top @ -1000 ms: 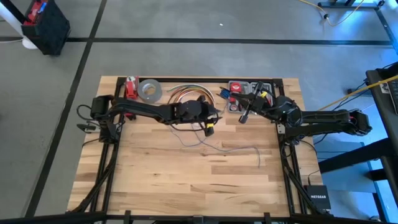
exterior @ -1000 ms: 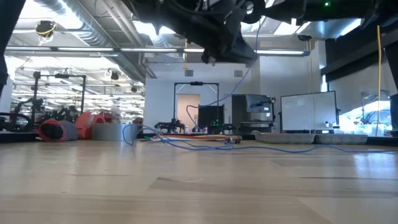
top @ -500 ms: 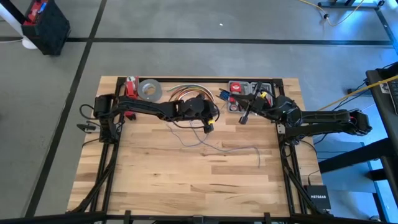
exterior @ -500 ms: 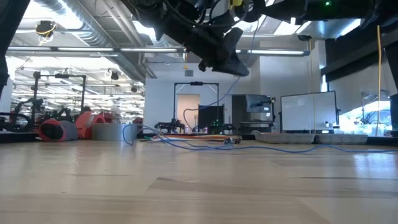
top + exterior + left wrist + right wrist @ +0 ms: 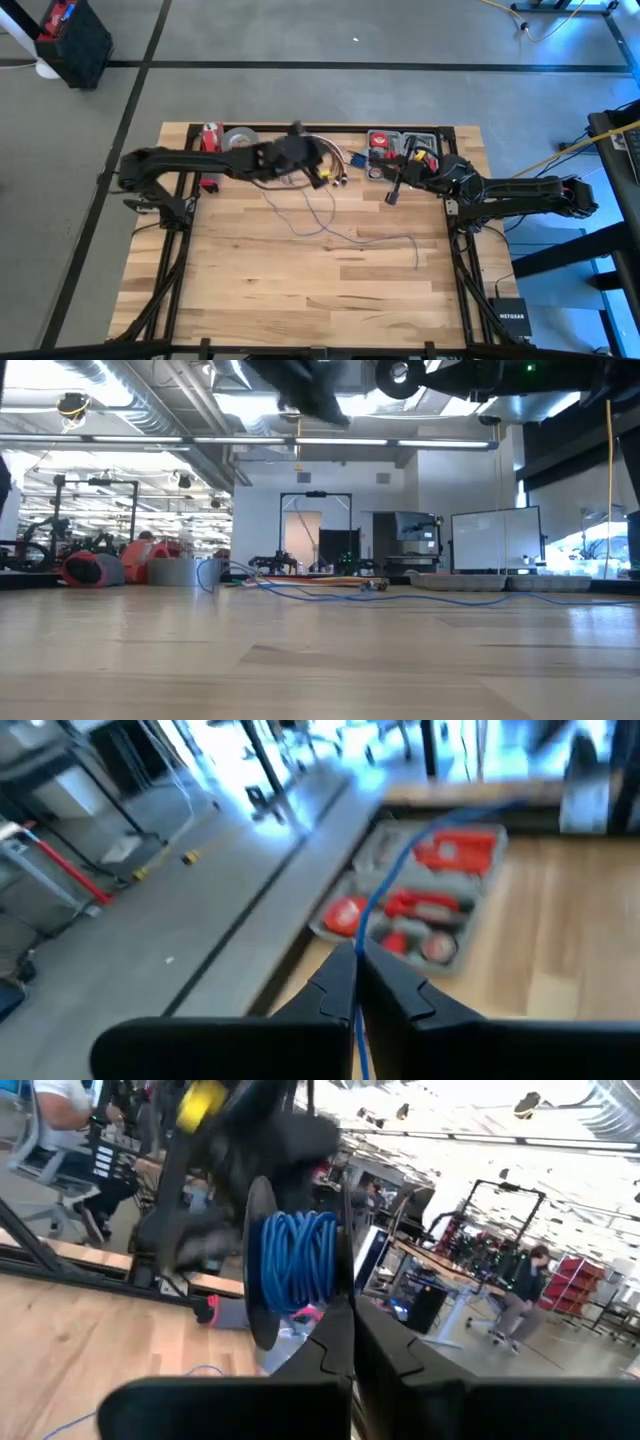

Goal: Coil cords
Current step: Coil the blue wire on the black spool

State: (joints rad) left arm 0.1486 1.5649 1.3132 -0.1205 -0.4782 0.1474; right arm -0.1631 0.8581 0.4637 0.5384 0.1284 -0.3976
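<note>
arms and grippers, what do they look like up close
Both arms are dark, near-black, jointed links with thin black cables looping off them near the bases. The left gripper and right gripper each end in two dark, tapering, wedge-shaped fingers on a broad black body. A small yellow marking shows near each wrist in the high view.

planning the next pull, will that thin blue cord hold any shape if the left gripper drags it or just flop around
Probably floppy: the cord lies in loose wandering curves on the table and curves gently where the left gripper pinches it. It looks light for its length, so it should trail rather than resist. Slack may snag near the tool case.
</note>
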